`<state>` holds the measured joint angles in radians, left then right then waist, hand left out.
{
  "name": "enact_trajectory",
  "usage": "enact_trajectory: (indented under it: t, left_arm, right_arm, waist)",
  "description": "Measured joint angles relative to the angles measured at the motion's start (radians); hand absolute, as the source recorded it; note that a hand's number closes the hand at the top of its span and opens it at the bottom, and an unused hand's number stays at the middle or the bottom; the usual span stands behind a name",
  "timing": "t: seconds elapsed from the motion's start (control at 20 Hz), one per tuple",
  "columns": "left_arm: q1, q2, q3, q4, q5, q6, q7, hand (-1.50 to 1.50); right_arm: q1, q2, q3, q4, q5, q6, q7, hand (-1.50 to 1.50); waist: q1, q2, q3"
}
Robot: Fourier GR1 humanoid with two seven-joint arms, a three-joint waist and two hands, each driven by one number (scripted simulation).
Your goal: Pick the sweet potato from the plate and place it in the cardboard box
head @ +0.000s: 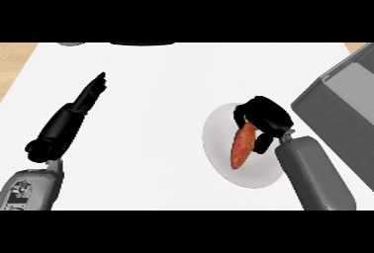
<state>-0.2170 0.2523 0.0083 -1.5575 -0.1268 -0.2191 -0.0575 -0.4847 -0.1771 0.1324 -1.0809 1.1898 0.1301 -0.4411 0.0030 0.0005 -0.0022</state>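
- I can read no writing, brand or label on anything in the head view.
- The sweet potato (242,147) is long and tapered, orange-red with a darker streak along it; its upper end disappears under my right hand's fingers and its pointed end reaches down past them.
- My right hand (264,118) is over the white plate (219,143), fingers curled round the top of the sweet potato, thumb on its right side.
- Whether the potato's lower end touches the plate or is just above it, I cannot tell; it shows over the plate's middle.
- The grey box (343,113), with one flap raised, is just to the right of those curled fingers, off the plate.
- My left hand (87,96) is well apart from all this, fingers straight and together, pointing up and away across the white counter (161,99), holding nothing.
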Motion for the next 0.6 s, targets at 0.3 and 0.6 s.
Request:
enact_trajectory:
  t: [0.3,0.6]
  left_arm:
    - [0.010,0.000,0.010,0.003,0.001,-0.005,-0.009,0.00]
    - [0.009,-0.001,0.019,0.014,0.001,-0.011,-0.014,0.00]
  right_arm:
    - [-0.063,0.011,-0.102,-0.072,-0.002,0.011,0.208,1.50]
    - [-0.055,-0.001,-0.126,-0.296,0.003,0.058,0.326,1.50]
  waist:
    - [-0.004,-0.002,0.001]
    - [-0.011,-0.005,0.001]
